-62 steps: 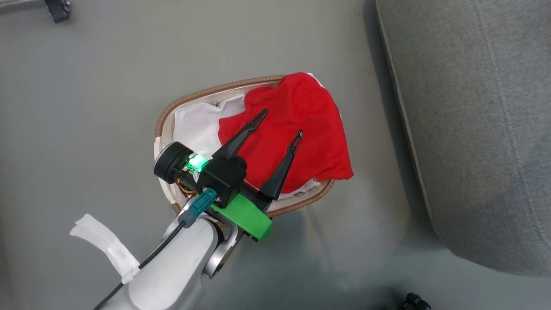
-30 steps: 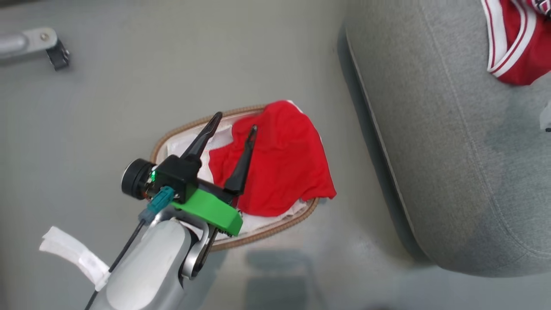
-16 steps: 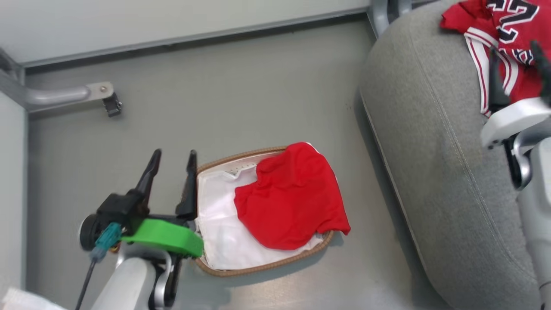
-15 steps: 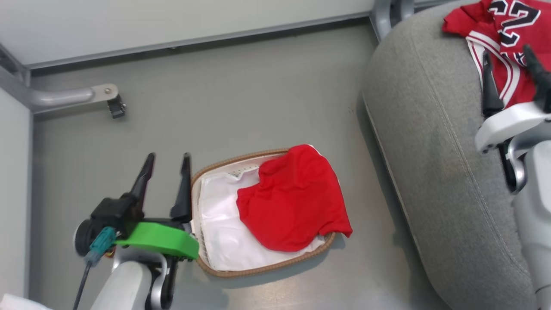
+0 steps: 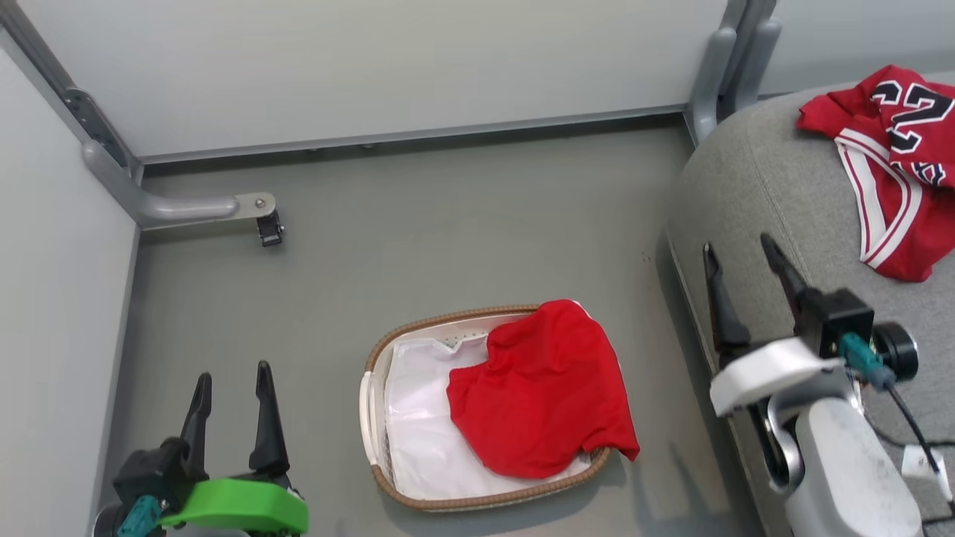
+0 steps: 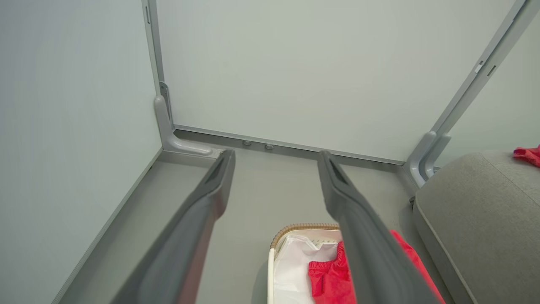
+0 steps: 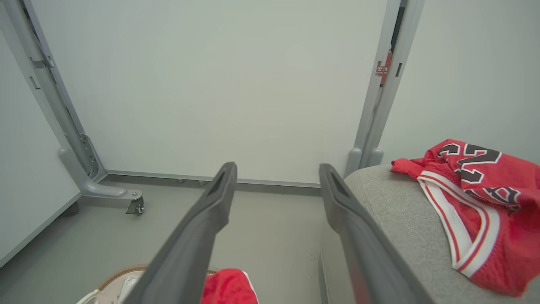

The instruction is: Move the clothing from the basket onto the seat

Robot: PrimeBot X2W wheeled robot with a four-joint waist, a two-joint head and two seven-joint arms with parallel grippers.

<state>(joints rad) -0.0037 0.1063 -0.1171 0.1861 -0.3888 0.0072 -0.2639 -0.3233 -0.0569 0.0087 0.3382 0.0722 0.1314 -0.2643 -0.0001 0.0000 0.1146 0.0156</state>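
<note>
- I'm seeing the seat (image 5: 776, 186) already carrying the jersey (image 5: 903, 186).
- The basket (image 5: 440, 321) is sitting on the floor, holding the plain red garment (image 5: 545, 395).
- The left gripper (image 5: 233, 371) and right gripper (image 5: 737, 243) are hanging spread, empty.
- I'm judging the second pick is still to be made, calling for a claw to be lowered onto that garment.

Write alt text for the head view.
A plain red garment lies in an oval basket on the floor; a numbered red jersey lies on the grey seat at right. The left gripper and right gripper stand open, empty.
</note>
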